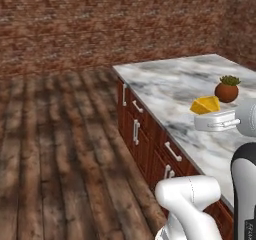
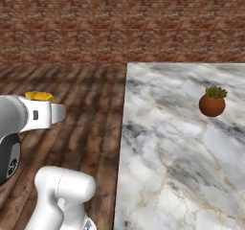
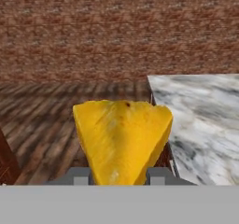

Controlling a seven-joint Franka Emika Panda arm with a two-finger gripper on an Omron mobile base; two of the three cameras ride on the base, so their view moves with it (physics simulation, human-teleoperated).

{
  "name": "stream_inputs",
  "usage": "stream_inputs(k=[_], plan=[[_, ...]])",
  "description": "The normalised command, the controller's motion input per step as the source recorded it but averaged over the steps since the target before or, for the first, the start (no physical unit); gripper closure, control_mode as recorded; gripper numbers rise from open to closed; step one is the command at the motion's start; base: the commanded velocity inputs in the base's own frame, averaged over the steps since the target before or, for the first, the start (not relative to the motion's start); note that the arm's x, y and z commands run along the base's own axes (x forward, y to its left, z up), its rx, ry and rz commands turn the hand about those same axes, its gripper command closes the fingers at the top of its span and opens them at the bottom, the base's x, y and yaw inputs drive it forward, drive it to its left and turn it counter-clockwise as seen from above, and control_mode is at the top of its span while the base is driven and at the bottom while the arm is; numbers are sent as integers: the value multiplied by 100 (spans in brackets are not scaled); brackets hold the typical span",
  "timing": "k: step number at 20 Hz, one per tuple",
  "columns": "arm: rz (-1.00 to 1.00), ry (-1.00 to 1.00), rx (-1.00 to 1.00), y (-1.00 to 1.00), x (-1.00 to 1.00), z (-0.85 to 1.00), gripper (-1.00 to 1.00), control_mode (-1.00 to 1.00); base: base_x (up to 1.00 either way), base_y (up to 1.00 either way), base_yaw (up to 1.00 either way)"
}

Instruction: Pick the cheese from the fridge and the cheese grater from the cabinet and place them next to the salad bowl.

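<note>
A yellow-orange cheese [image 3: 122, 141] wedge sits between my two dark fingertips [image 3: 79, 176] in the hand view, with my gripper [image 3: 119, 175] shut on it. From the left base the cheese [image 1: 205, 105] hangs at the tip of the white hand, above the marble counter [image 1: 175, 89]. In the right base view the cheese [image 2: 39, 96] and gripper [image 2: 46, 103] hover over the wooden floor, left of the counter's edge. The grater, salad bowl, fridge and cabinet are out of view.
A brown pot with a green plant [image 1: 227, 90] [image 2: 212, 103] stands on the counter. Wooden drawer fronts with white handles [image 1: 136, 131] line the counter's side. Plank floor [image 1: 55, 149] stretches to a brick wall [image 1: 100, 24].
</note>
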Motion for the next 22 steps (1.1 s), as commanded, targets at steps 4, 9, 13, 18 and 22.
stream_inputs(k=[4, 9, 13, 18, 22], plan=[[0, 0, 0, 0, 0, 0, 100, 100, 8, -48, -84], [0, 0, 0, 0, 0, 0, 100, 100, -51, -1, -74], [0, 0, 0, 0, 0, 0, 100, 100, -100, -9, -44], [0, 0, 0, 0, 0, 0, 100, 100, -19, -79, -70], [0, 0, 0, 0, 0, 0, 100, 100, 0, -60, -82]])
